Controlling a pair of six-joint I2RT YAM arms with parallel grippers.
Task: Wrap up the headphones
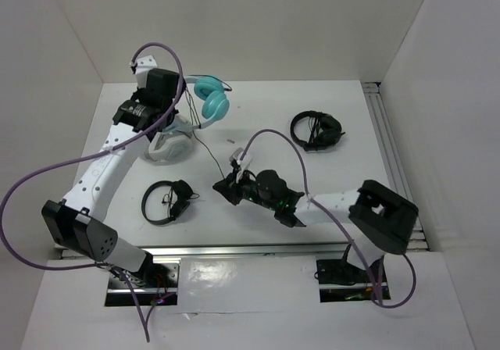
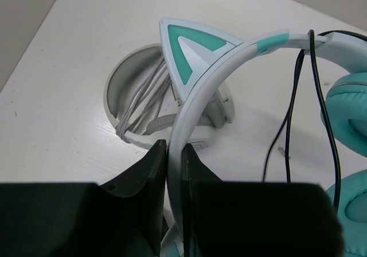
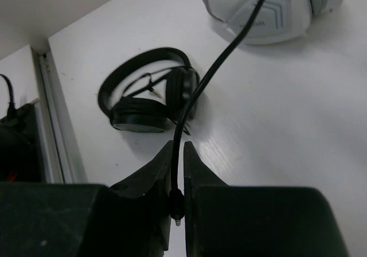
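R gripper (image 3: 178,151), near the centre of the table (image 1: 266,112), has its jaws pressed together on the plug end of the thin black cable (image 3: 198,90), w/ the jack tip poking out just below the pinch. Probably it holds the free end so the lead can be steered round the band. From the pinch the cable climbs toward 1 o'clock in the wrist view and looks lifted off the surface. At approx 9 o'clock of that gripper lies a black on-ear set (image 1: 167,201), and a second black set (image 1: 316,129) sits at 2 o'clock, both apart from the work. Farther back, at 10 o'clock, is a grey-white headset (image 1: 168,143). Just beyond it the L gripper (image 2: 174,148) pinches the white headband (image 2: 229,62), jaws clamped on it below the cat ear (image 2: 192,50), likely as an anchor so the headphones (image 1: 211,100) don't swing while the cable is wound. They hang at 11 o'clock, far side, seemingly off the table: teal cushions (image 2: 350,113), white band w/ teal accents, two cable strands draped over the band beside the cup.
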